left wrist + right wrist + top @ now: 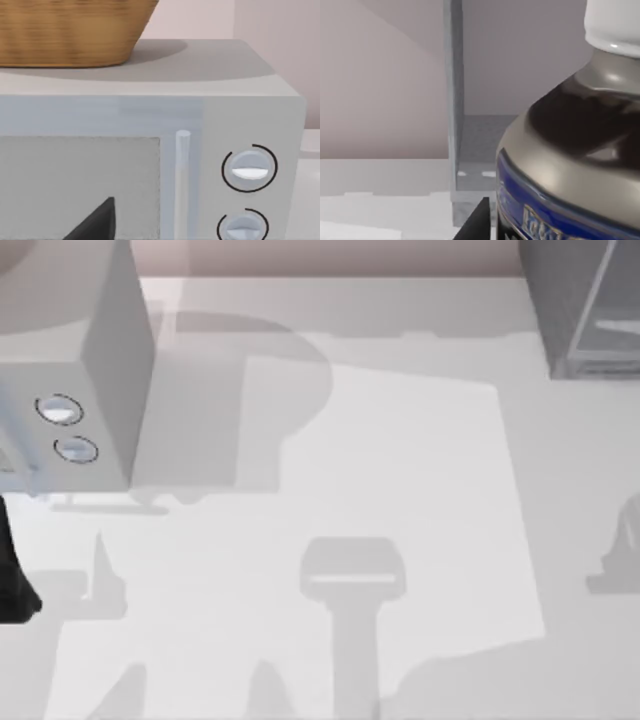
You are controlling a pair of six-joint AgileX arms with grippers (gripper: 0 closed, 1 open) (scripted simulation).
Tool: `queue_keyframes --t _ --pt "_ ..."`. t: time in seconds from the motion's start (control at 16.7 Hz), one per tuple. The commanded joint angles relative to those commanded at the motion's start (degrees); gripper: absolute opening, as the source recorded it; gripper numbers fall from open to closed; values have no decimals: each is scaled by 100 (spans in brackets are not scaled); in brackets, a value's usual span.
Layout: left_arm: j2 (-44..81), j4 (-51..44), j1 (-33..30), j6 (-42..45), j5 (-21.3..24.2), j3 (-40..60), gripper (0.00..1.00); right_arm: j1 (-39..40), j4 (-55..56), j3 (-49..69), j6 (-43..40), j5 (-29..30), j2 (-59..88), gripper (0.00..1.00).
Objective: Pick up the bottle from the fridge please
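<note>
The bottle (570, 150) looms very close in the right wrist view, upright, with a white cap, a dark brown body and a blue label band. A dark part of my right gripper (476, 222) shows right beside its base. Behind it stands a grey corner post of the fridge (453, 100), with the fridge floor beyond. In the top view the fridge (590, 310) is the grey cabinet with a pale panel at the far right corner. My left gripper (95, 222) is parked in front of the dialled box, and the left arm (15, 580) is at the left edge.
A grey box with two round dials (70, 390) stands at the table's far left. In the left wrist view a woven basket (70, 30) sits on top of it. The pale tabletop (330, 500) stretches between the two boxes.
</note>
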Motion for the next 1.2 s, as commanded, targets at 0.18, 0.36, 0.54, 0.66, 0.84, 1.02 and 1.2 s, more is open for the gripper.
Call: queue_keyframes --t 0.18,0.36,0.54,0.66,0.84,1.02,1.2 --pt "0 0 0 0 0 0 100 152 -508 -453 -20 122 -844 0" --pt "0 0 0 0 0 0 100 211 -694 -618 -30 169 -1139 0" --pt "0 0 0 0 0 0 100 211 -694 -618 -30 169 -1139 0" --pt "0 0 0 0 0 0 100 203 -674 -608 -19 171 -1104 0" --pt "0 0 0 0 0 0 100 562 -293 -589 -27 536 -730 0" --pt "0 0 0 0 0 0 100 1307 616 -556 -35 1304 171 0" --pt "0 0 0 0 0 0 100 2249 1814 -545 -30 2264 1449 0"
